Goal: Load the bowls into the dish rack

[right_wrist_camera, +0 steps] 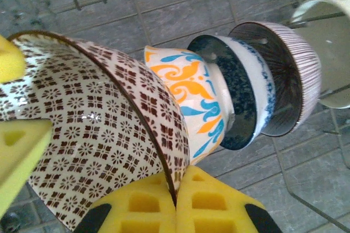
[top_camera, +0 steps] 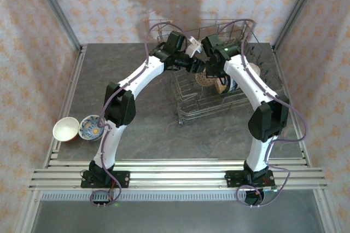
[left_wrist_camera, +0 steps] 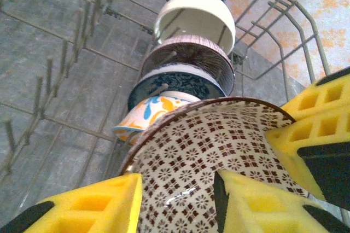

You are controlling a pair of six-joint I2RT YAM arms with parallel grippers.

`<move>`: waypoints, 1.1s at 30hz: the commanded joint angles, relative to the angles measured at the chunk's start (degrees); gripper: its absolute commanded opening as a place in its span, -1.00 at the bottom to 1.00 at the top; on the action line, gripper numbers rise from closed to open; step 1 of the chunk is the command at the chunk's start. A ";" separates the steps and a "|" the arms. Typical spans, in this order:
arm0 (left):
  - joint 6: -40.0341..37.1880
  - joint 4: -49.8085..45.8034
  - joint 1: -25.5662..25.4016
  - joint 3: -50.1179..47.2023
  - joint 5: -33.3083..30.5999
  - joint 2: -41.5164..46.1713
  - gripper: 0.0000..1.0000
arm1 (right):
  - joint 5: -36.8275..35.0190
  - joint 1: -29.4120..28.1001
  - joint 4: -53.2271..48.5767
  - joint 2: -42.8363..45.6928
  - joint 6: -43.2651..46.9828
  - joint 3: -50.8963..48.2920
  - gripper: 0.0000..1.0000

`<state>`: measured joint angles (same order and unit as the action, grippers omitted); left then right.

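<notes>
The brown-patterned bowl (right_wrist_camera: pixel 98 129) tilts on edge in the dish rack (top_camera: pixel 192 107), just beside the orange-and-blue bowl (right_wrist_camera: pixel 191 96) of the standing row. The right end effector (right_wrist_camera: pixel 176 194) is clenched on its rim; the left end effector (left_wrist_camera: pixel 178 184) straddles that rim, released. Ease it down between tines, upright, before letting go

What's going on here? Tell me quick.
A brown-patterned bowl is held in the dish rack. The right end effector is shut on its rim; the left end effector straddles the rim, jaws open. Behind it stand, on edge in a row, an orange-and-blue bowl, a dark blue bowl, a striped bowl and a cream bowl. A pale bowl and a blue-patterned bowl wait on the table.
</notes>
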<state>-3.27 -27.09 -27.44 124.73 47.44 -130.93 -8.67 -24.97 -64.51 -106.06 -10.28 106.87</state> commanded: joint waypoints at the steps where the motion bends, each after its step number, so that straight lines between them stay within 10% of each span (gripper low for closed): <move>1: 5.15 6.44 2.60 -2.23 -5.72 6.47 -0.13 | -9.10 -1.68 -5.68 -0.44 -4.13 2.92 -1.00; 16: 5.96 3.91 6.04 -18.73 -19.26 21.25 -0.11 | -33.23 -10.29 -21.36 -8.87 -20.85 11.28 -1.00; 33: 7.31 4.99 8.67 -24.54 -22.61 25.25 -0.13 | -44.39 -12.28 -35.05 -19.27 -27.45 22.33 -1.00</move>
<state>3.03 -21.76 -20.51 102.02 28.27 -107.70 -47.62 -37.10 -92.18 -124.84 -34.83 127.94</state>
